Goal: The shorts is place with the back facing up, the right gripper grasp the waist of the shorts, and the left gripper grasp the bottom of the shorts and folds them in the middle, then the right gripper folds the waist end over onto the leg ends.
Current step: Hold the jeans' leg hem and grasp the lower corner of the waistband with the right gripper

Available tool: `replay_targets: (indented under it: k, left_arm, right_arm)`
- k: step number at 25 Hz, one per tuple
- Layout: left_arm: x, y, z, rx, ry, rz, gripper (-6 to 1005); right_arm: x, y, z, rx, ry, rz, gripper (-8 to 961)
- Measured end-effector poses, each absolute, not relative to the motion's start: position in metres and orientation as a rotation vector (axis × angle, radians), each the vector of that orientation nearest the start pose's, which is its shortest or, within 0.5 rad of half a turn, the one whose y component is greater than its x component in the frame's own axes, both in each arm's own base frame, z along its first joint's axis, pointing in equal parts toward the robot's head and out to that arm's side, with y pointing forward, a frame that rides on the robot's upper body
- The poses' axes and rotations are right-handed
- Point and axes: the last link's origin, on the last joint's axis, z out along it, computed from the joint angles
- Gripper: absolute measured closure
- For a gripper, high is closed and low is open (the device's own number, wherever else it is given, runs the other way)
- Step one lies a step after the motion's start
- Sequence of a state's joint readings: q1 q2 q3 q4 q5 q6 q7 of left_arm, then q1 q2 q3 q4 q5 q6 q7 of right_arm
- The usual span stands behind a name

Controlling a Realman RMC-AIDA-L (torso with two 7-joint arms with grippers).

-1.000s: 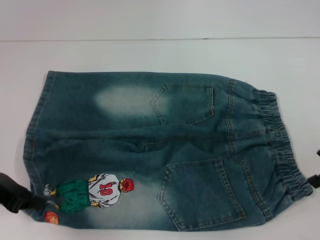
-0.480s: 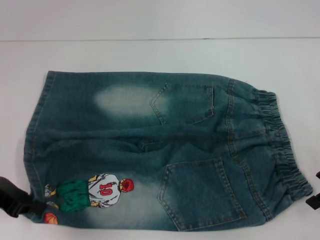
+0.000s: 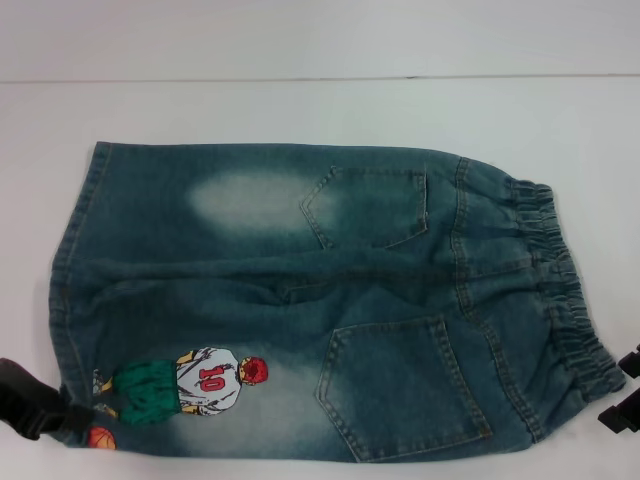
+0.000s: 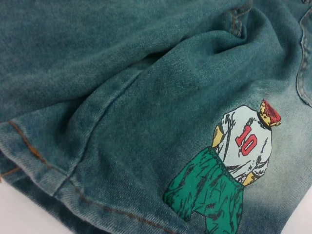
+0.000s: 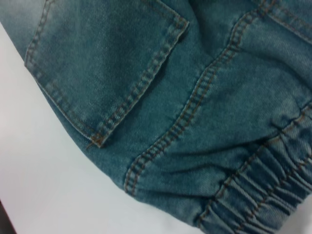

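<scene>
flanking the shorts [image 3: 300, 300]: left gripper [image 3: 35, 405] at hem, right gripper [image 3: 622, 400] by waist [image 3: 560, 290].

White table [image 3: 300, 110] carrying one pair of shorts [image 3: 300, 290].
The shorts lie flat and spread out on the tabletop, back pockets up, with the waist [image 3: 560, 290] toward the robot's right and the leg ends [image 3: 68, 290] toward its left; bare white surface shows beyond them and at both sides.
</scene>
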State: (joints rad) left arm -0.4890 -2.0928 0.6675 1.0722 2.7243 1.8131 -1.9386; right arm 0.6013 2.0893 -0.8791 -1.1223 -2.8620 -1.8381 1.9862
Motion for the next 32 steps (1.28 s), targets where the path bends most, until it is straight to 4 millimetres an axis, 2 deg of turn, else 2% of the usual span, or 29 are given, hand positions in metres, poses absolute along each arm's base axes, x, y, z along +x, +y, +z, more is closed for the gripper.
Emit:
replay_targets:
  k: [17,25,32]
  left_arm:
    - [-0.314,0.283,0.047,-2.718,-1.302,0.289,1000]
    - [-0.315,0.284,0.045,-2.717,-1.304,0.287,999]
    - [-0.315,0.285,0.045,-2.711,-1.302,0.288,999]
  right_arm:
    - [0.269,0.316,0.039,-2.881,0.923,-0.57,168]
    - [0.272,0.314,0.035,-2.9,0.938,-0.556,174]
    - [0.273,0.311,0.034,-2.935,0.883,-0.527,179]
